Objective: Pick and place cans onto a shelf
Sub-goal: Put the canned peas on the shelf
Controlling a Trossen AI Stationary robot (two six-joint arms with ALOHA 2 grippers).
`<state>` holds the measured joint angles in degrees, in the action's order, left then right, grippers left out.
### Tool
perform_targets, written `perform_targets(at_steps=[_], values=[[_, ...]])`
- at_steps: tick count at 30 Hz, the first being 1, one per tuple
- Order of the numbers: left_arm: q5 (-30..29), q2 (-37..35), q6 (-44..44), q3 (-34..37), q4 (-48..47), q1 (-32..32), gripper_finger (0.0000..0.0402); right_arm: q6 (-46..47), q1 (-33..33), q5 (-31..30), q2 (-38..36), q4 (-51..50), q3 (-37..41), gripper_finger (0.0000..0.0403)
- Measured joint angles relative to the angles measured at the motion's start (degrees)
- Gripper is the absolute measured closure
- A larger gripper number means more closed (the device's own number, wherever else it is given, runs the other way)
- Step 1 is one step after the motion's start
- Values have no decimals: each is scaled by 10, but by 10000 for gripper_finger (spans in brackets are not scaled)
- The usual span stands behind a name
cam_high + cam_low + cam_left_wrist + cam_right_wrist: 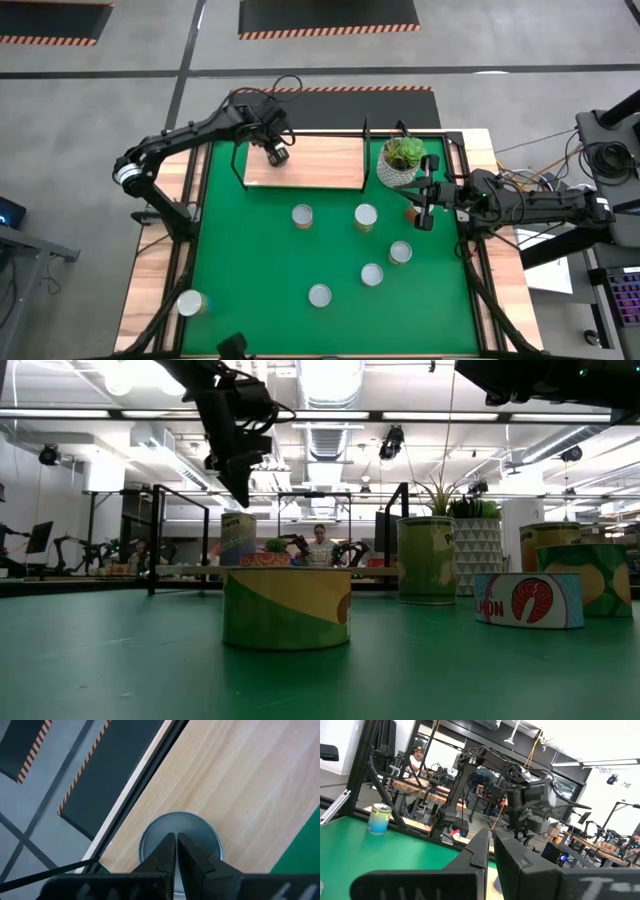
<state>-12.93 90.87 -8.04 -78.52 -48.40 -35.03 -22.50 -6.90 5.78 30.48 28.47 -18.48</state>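
On the light-wood shelf board with its black wire frame (320, 162), near its left end, stands a silver-topped can (179, 836). Directly above it hangs the left gripper (277, 153), jaws together. Beside the shelf's right end, by the white-potted green plant (401, 160), the right gripper (424, 207) waits, jaws together.

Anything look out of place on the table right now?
One can sits off the green mat, on the bare wood strip at the table's near left corner, apart from the six cans grouped on the mat. Another can stands upright on the shelf under the shut left pincer. Nothing tipped or spilled.
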Motion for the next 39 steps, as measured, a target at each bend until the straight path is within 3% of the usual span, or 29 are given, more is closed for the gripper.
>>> perform_targets(at_steps=[16,23,39], values=[[13,-1,13,52,32,0,401,-1,0,0,0,-2,0,385],[-77,0,6,56,28,-2,401,-1,0,-27,0,-4,0,385],[-85,-1,-18,87,109,-41,401,-7,0,-30,0,-7,0,385]])
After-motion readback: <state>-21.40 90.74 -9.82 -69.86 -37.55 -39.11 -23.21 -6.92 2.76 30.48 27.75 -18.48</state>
